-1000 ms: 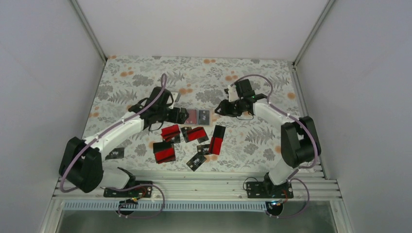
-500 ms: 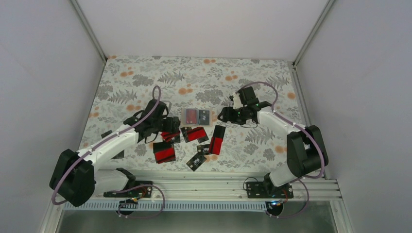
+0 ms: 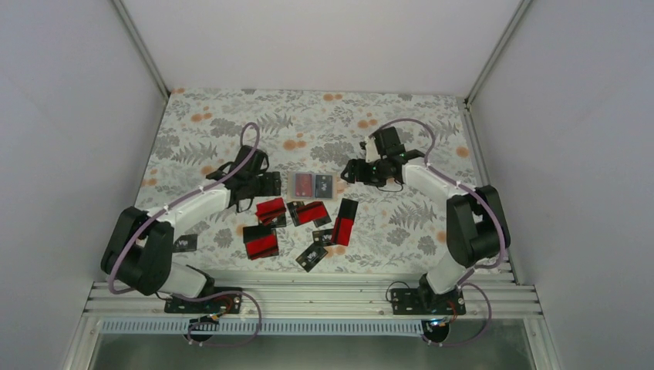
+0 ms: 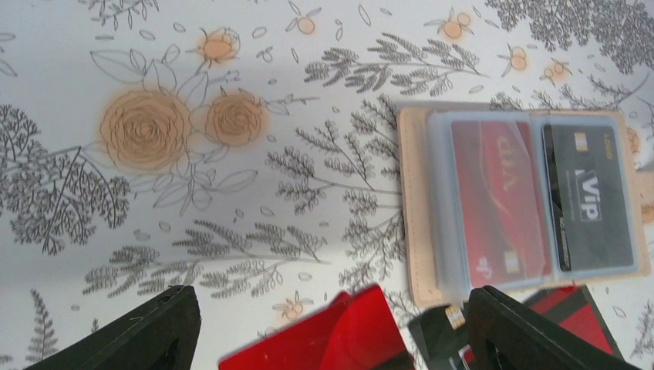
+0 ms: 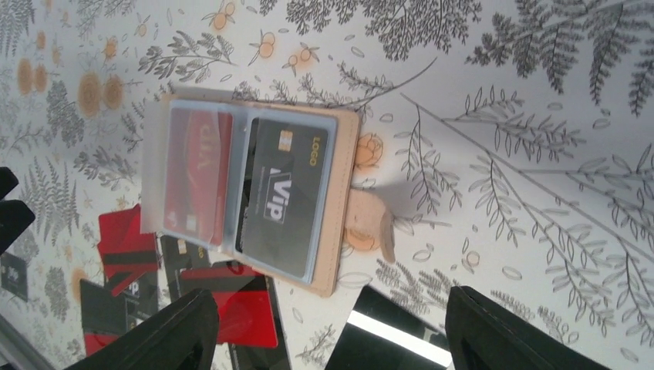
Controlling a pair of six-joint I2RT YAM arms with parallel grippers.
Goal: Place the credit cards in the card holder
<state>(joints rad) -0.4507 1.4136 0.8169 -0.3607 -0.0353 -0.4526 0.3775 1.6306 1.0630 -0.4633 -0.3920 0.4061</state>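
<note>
- Since half a second ago my left arm has swung back beside the card holder (image 4: 524, 200); the left gripper (image 4: 332, 302) hangs wide open, empty.
- Loose credit cards (image 3: 308, 212) lie scattered just nearer me, some overlapping. I judge them thin, stiff and slick, so I'd pinch a raised overlapping edge.
- That holder lies open on the floral cloth (image 3: 231, 123), a red card (image 4: 493, 193) and a black Vip card (image 4: 590, 193) already sleeved; it looks light and likely to slide.
- At its right, the right gripper (image 5: 332, 297) has spread open and holds nothing.
</note>
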